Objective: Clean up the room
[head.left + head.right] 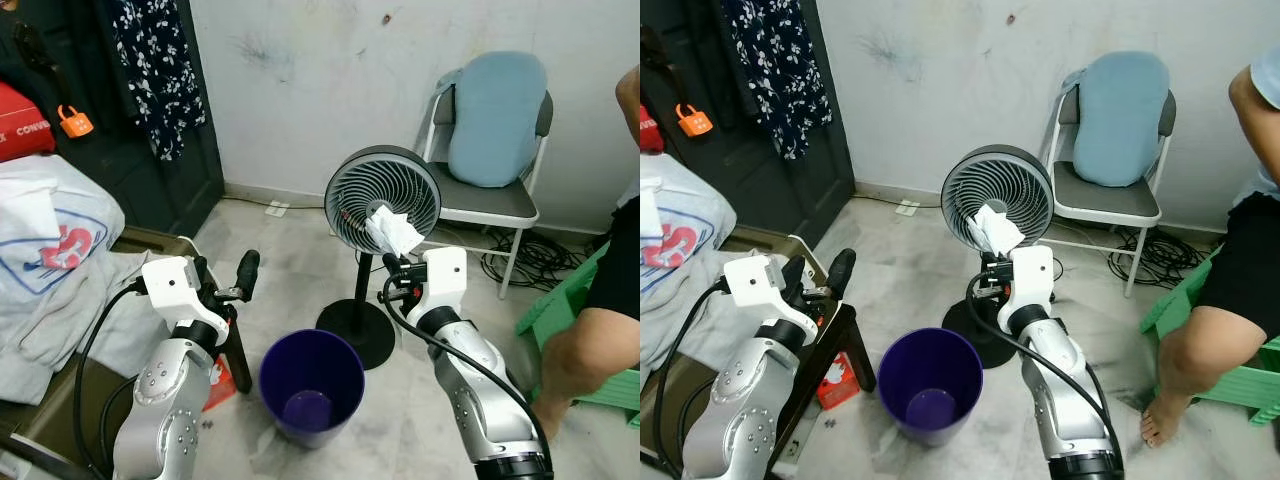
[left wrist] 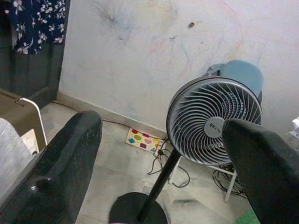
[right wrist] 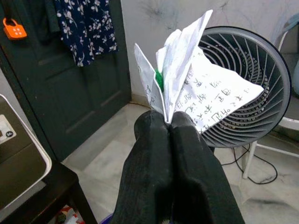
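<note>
Paper disposal in progress: crumpled paper [image 3: 196,88] held clear of the purple bin [image 1: 311,385], release not yet made.

Right gripper [image 1: 390,262] has its two black fingers pressed together on the lower edge of the handwritten sheet, which stands up above the fingertips in front of the pedestal fan [image 1: 383,198]. The gripper sits above and to the right of the bin, just outside its rim, so the step in hand is judged to be the carry to the bin. The next move calls for shifting the right gripper leftward until the paper hangs over the bin opening, then parting the fingers. Left gripper [image 1: 245,275] is raised to the left of the bin, fingers spread wide and holding nothing. A seated person's leg [image 1: 1200,345] is nearby at right.
</note>
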